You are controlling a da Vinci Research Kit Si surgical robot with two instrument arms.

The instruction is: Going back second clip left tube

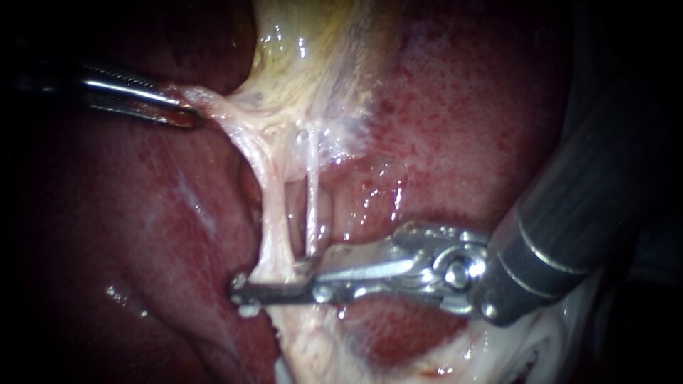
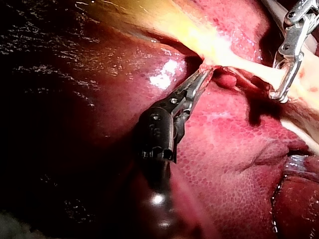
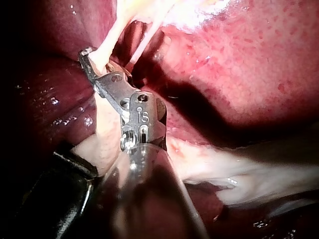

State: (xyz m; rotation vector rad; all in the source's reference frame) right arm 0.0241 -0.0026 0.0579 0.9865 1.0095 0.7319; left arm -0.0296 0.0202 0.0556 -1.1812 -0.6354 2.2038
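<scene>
Endoscope view: right instrument (image 1: pixel 245 290) pincer closed on left tube (image 1: pixel 274 206)
Left instrument (image 1: pixel 186 114): pincer clenched on gallbladder (image 1: pixel 313 64)
Exit: back straight, no snagging

Wet red liver (image 1: pixel 491 121) as the whole backdrop: paler and finely speckled to the right and far, darker and smoother to the left. Brightly lit at the middle, dimmer toward the edges, with small white glints (image 1: pixel 370 203) on the damp surface near the middle and a few more near at the left. Deep shadow in the far left corner and down the right edge. Pale yellow tissue (image 1: pixel 313 50) at the far middle, whitish tissue (image 1: pixel 530 348) at the near right. From the left arm's camera, a fine honeycomb grain on the same red surface, black shade beside it.
</scene>
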